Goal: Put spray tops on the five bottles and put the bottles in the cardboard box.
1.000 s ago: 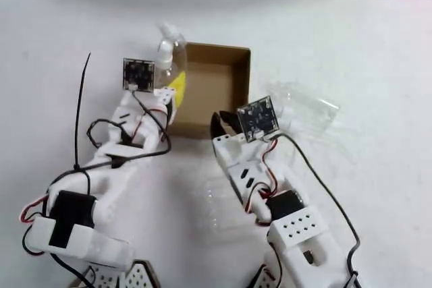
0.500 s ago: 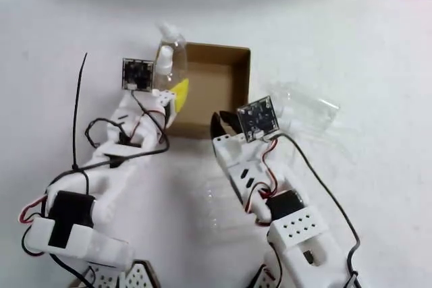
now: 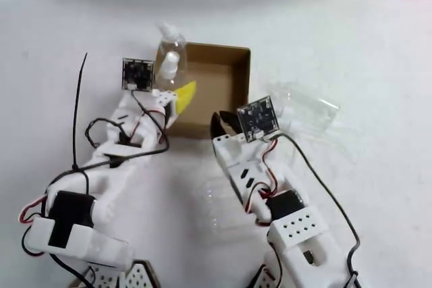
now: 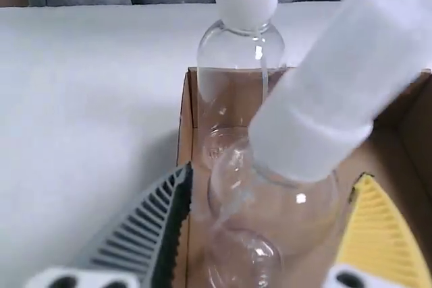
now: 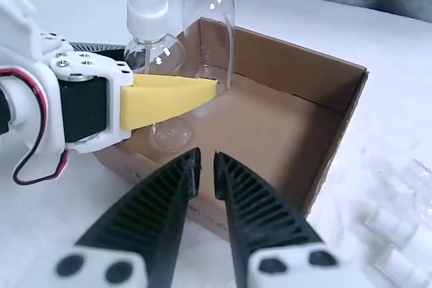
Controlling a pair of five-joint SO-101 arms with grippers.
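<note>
Bottle (image 4: 283,193), clear plastic, round-bodied w/ white cylindrical spray top, tilted over corner of cardboard box (image 3: 216,48), loose betw. opened left fingers (image 4: 165,220), one ribbed grey, one yellow. 2nd bottle (image 4: 239,59) upright just behind. Right fingers (image 5: 162,214), ribbed black, nearly together, empty, near box front

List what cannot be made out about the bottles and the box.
- Base of the released bottle: left wrist view, cut off by the edge at the left gripper; contact with the cardboard box floor unclear.
- Number of loose bottles: high view, clear plastic on the white table, partly under the right arm.
- Nozzle of the standing bottle: wrist views, cut off by the edge.
</note>
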